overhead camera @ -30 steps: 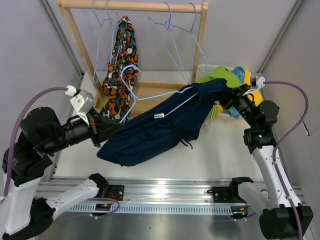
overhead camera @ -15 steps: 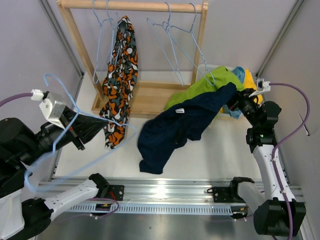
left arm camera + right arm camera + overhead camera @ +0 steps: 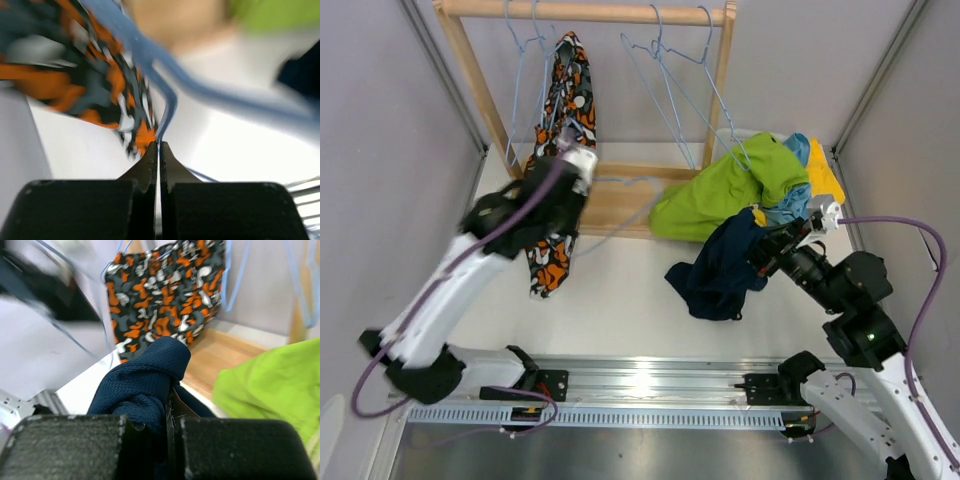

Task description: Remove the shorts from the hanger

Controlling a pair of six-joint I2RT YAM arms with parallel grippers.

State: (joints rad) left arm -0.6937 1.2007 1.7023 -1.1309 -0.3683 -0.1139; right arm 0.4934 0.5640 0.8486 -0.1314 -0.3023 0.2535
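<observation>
Over the white worktop, the soft navy shorts sagged at right, clamped in the right jaws and free of the pale-blue wire hanger pinched by the left jaws; releasing them seemed next.

From my station, white table, wooden rack base standing at its far edge, lime green shorts spilling down near the far right corner, navy shorts crumpled right of centre, metal rail along the near edge.
</observation>
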